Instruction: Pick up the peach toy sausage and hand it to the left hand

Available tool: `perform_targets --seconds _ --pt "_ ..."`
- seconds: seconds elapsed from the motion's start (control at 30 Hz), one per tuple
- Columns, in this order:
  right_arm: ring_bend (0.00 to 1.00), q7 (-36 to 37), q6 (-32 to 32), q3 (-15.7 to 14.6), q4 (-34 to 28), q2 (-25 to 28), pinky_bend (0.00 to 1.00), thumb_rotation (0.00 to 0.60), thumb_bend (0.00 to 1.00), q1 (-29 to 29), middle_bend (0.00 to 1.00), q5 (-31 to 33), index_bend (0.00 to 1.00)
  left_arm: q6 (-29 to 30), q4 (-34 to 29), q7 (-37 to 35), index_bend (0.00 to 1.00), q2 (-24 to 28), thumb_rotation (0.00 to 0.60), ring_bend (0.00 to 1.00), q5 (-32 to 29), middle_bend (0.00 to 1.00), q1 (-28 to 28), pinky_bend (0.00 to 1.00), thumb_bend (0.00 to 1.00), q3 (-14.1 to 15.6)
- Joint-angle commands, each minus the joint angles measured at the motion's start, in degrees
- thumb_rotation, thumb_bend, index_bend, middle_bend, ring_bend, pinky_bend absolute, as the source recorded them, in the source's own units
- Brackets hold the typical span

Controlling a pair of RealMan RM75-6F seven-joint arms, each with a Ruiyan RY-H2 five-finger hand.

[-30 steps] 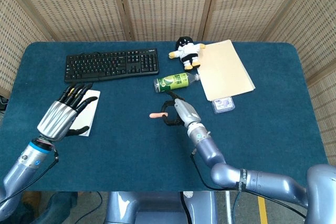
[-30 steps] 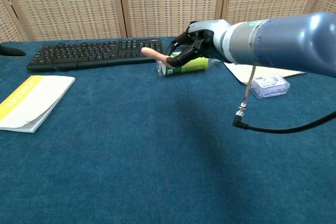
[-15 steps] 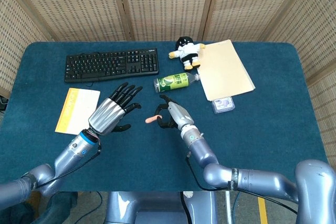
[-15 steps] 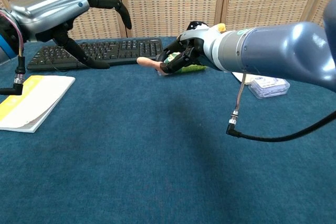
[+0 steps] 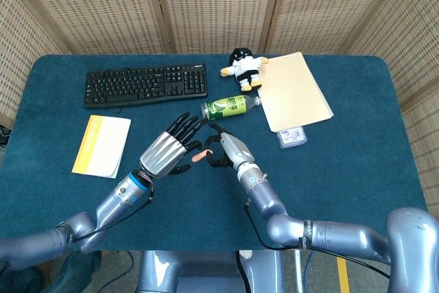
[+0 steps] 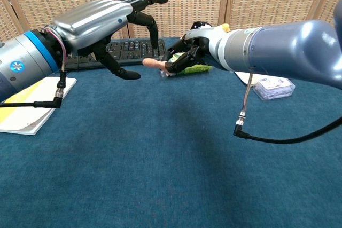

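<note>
My right hand (image 5: 228,149) (image 6: 193,53) holds the peach toy sausage (image 5: 201,156) (image 6: 153,64) above the middle of the table, its free end pointing towards my left hand. My left hand (image 5: 170,147) (image 6: 107,22) hovers open just left of it, fingers spread, with the fingertips (image 5: 193,125) arched over the sausage's end. In the chest view a small gap shows between the thumb and the sausage.
A black keyboard (image 5: 146,84) lies at the back left, and a yellow-white booklet (image 5: 102,145) at the left. A green bottle (image 5: 231,106) lies just behind the hands. A plush toy (image 5: 242,66), a manila folder (image 5: 293,91) and a small clear box (image 5: 291,136) sit at the back right.
My left hand has swept right from over the booklet to just beside the sausage. My right hand has stayed almost in place with the sausage.
</note>
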Motion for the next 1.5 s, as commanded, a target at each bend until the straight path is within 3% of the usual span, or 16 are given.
perform_targets --seconds 0.03,0.63,1.13,1.5 --pt "0.00 0.24 -0.02 -0.13 -0.04 0.22 0.00 0.600 0.72 0.02 0.13 -0.06 0.67 0.13 0.73 0.56 0.46 -0.78 0.600 0.00 -0.40 0.00 -0.41 0.00 0.22 0.19" --pt "0.00 1.80 -0.74 -1.27 -0.37 1.61 0.00 0.600 0.73 0.07 0.13 -0.39 0.68 0.14 3.82 0.90 0.49 -4.19 0.600 0.00 -2.19 0.00 -2.52 0.00 0.30 1.02" --pt "0.00 3.52 -1.65 -1.88 -0.41 3.00 0.00 0.600 0.73 -0.31 0.13 -0.92 0.68 0.74 4.93 2.46 0.57 -6.48 0.600 0.00 -3.36 0.00 -3.82 0.00 0.36 0.96" --pt "0.00 4.34 -1.87 -2.76 -0.37 3.94 0.00 0.600 0.76 -0.76 0.14 -1.82 0.70 1.41 5.54 2.23 0.70 -7.42 0.600 0.00 -3.99 0.00 -4.38 0.00 0.53 0.84"
